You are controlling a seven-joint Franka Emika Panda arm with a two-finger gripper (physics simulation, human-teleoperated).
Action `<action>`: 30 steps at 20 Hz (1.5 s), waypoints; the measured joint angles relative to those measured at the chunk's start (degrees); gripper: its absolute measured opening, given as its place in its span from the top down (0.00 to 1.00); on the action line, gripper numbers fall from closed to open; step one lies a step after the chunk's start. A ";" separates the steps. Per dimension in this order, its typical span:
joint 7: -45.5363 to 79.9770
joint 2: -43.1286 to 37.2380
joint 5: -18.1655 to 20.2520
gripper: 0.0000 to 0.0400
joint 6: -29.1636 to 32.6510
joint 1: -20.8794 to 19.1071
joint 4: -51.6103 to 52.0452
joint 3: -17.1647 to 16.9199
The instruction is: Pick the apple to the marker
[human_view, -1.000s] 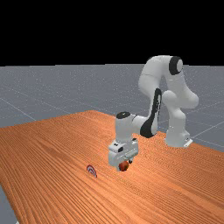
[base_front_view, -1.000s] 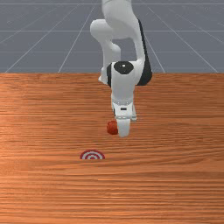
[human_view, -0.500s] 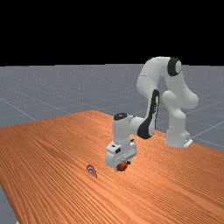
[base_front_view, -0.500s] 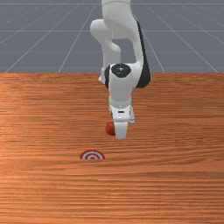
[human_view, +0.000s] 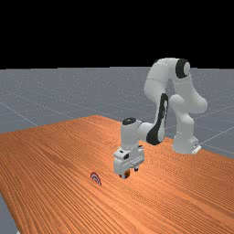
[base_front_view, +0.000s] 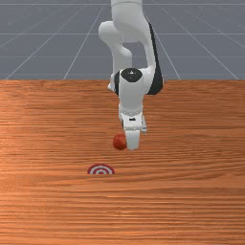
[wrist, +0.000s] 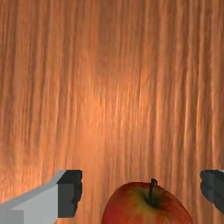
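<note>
Now | apple [base_front_view: 119,142] slightly nearer marker [base_front_view: 101,169] | end effector [human_view: 129,173] open, spread wide

Front view from high across the table [base_front_view: 191,201], facing the arm [base_front_view: 131,98], far view slantwise from farther off, arm to the right, wrist view close overhead, looking down past the fingers [wrist: 68,192], front and far views sharing arm and marker [base_front_view: 101,169]

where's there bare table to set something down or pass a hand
In the front view, bare wood spreads from the gripper to the picture's right edge, from the marker to its left edge, and below the marker to its bottom. It's crowded where the apple sits by the gripper, with the marker near.
</note>
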 joint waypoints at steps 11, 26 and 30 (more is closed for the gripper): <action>-5.18 -0.05 0.08 0.00 0.00 -4.10 -0.07 -0.52; -4.83 4.15 0.14 0.26 2.48 -4.54 3.25 -1.14; -4.60 3.48 0.06 0.28 3.84 -4.12 2.10 -0.97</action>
